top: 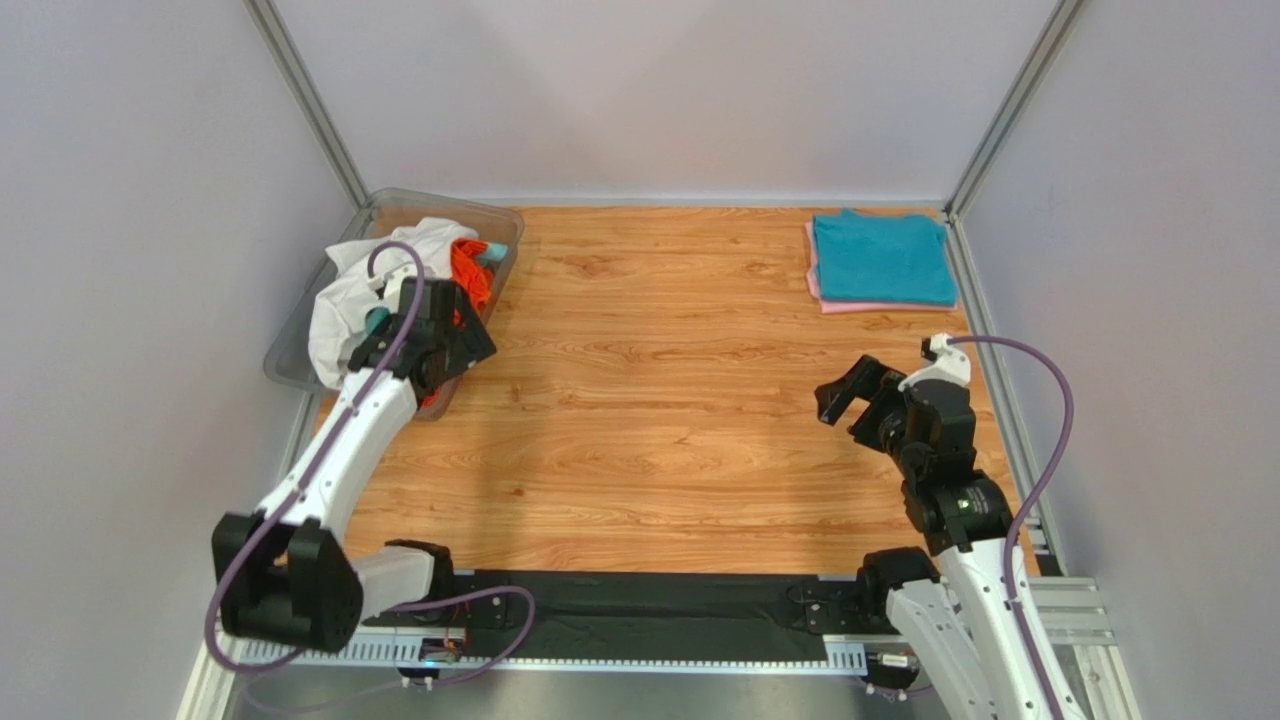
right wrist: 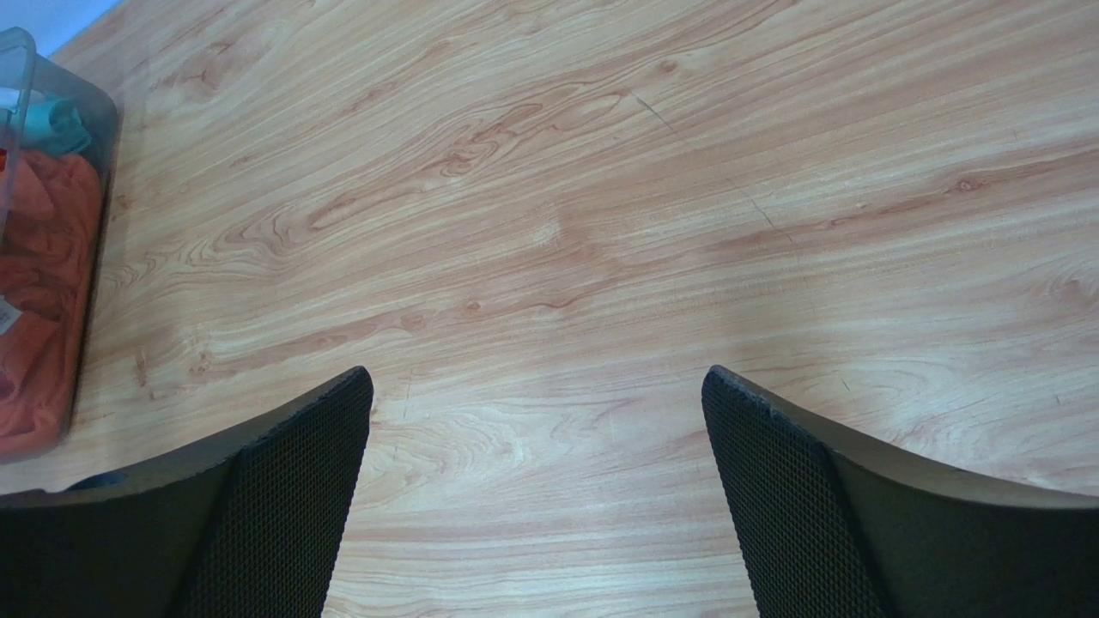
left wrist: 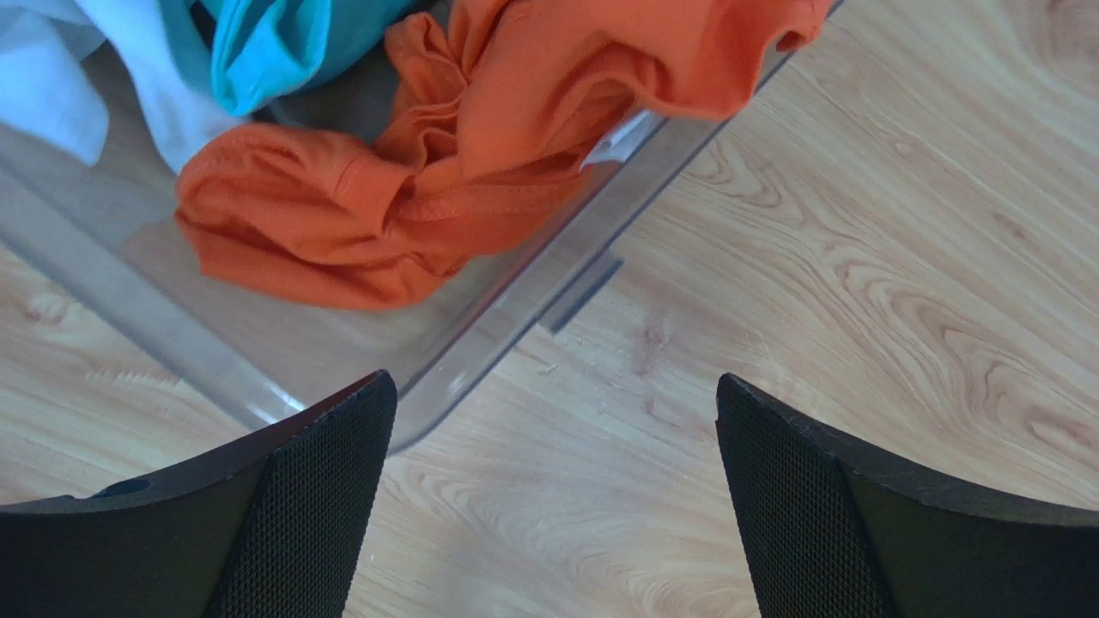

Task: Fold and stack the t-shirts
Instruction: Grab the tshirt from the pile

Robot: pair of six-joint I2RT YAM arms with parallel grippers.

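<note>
A crumpled bright orange t-shirt (left wrist: 387, 180) lies in the clear plastic bin (top: 296, 342) at the far left, with a teal shirt (left wrist: 277, 45) and a white shirt (top: 361, 278) beside it. The orange shirt also shows in the top view (top: 473, 266) and the right wrist view (right wrist: 39, 283). My left gripper (left wrist: 548, 425) is open and empty, over the bin's near corner, just short of the orange shirt. A folded teal t-shirt (top: 881, 255) lies on a folded pink one (top: 887, 306) at the far right. My right gripper (right wrist: 535, 399) is open and empty above bare wood.
The wooden table (top: 661, 405) is walled by grey panels on three sides. The bin's rim (left wrist: 606, 168) runs diagonally across the left wrist view. A black rail (top: 646, 608) lies along the near edge between the arm bases.
</note>
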